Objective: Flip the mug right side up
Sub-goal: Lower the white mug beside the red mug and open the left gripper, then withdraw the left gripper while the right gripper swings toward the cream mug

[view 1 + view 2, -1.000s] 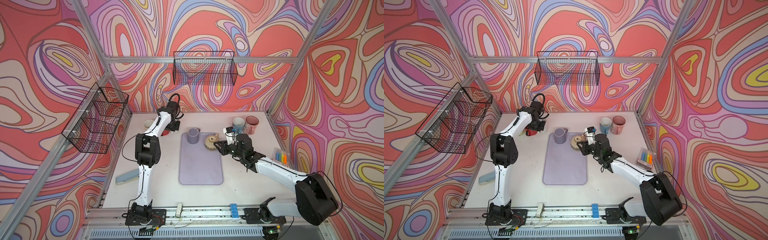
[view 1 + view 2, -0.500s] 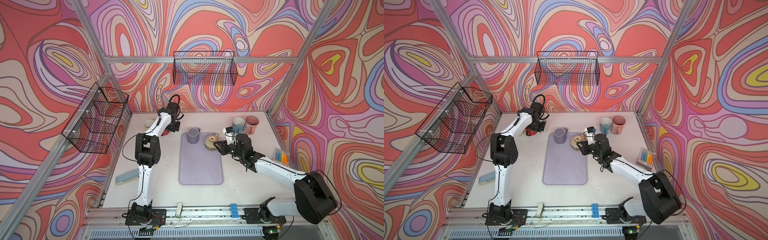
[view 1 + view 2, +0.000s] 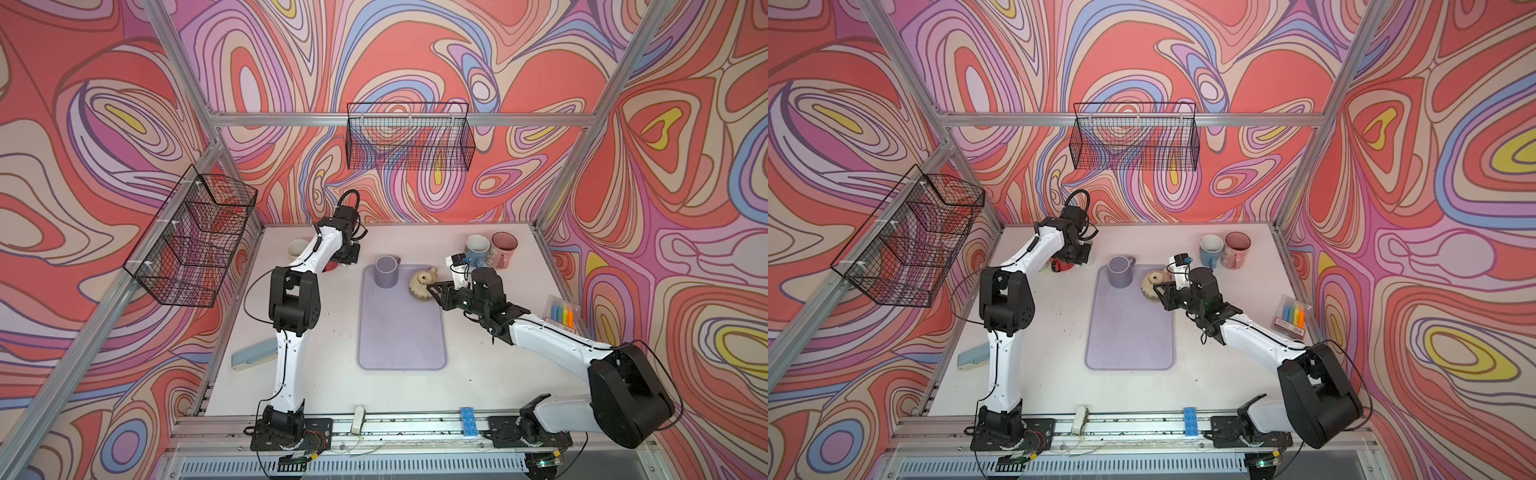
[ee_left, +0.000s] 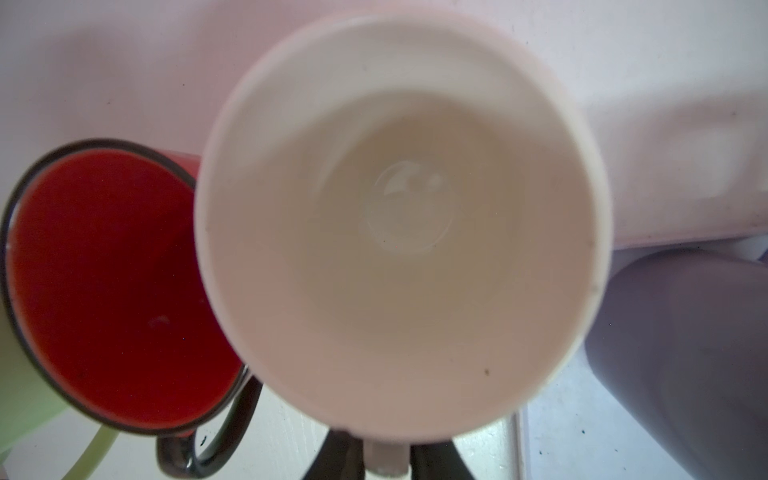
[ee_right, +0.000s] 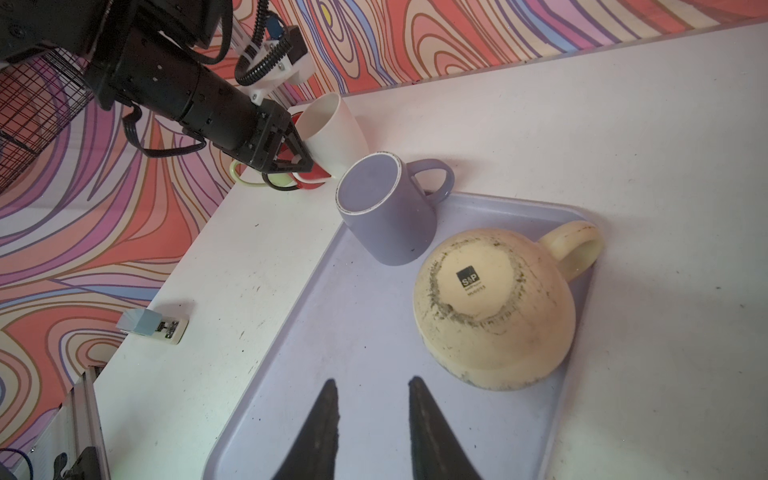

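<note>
Step in hand, as judged: set-down and release. The white mug (image 4: 399,208) stands mouth up, axis vertical, toward the bench's (image 5: 623,166) far left corner, just beside the red mug (image 4: 108,282). Its handle lies between the left tool's (image 5: 293,160) fingers; whether they grip it cannot be told. Next move calls for a square withdrawal. The right tool (image 5: 372,386), part open and empty, hovers beside the cream mug (image 5: 490,307), which sits base up at the tray's (image 5: 332,374) far right corner.

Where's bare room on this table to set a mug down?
The near half of the lilac tray, in front of the purple mug and cream mug, is bare. So is the tabletop between tray and front rail. Crowded: the far left corner, where the white mug and red mug bunch, and far right, with the blue mug and pink mug.
</note>
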Controlling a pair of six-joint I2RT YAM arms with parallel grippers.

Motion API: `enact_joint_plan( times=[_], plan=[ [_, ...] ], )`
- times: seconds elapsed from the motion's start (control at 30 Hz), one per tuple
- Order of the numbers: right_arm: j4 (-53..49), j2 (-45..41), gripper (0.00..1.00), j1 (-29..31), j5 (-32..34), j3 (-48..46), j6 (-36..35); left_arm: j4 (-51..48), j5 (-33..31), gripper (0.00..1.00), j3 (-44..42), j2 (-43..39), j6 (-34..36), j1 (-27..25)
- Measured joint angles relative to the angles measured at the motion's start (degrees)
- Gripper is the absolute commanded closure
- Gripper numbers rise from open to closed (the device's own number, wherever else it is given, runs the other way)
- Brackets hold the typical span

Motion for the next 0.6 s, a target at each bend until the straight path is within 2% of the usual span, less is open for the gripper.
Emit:
enact_joint_plan(
  times=[0.23, 0.6],
  plan=[
    [0.00, 0.00, 0.70, 0.00, 0.00, 0.02, 0.00, 0.37, -0.28, 0.66, -0.11, -0.24, 0.02, 0.02],
    [-0.22, 0.00, 0.70, 0.00, 0.02, 0.02, -0.02, 0.57, -0.11, 0.64, -0.48, -4.52, -0.04, 0.00]
  ],
)
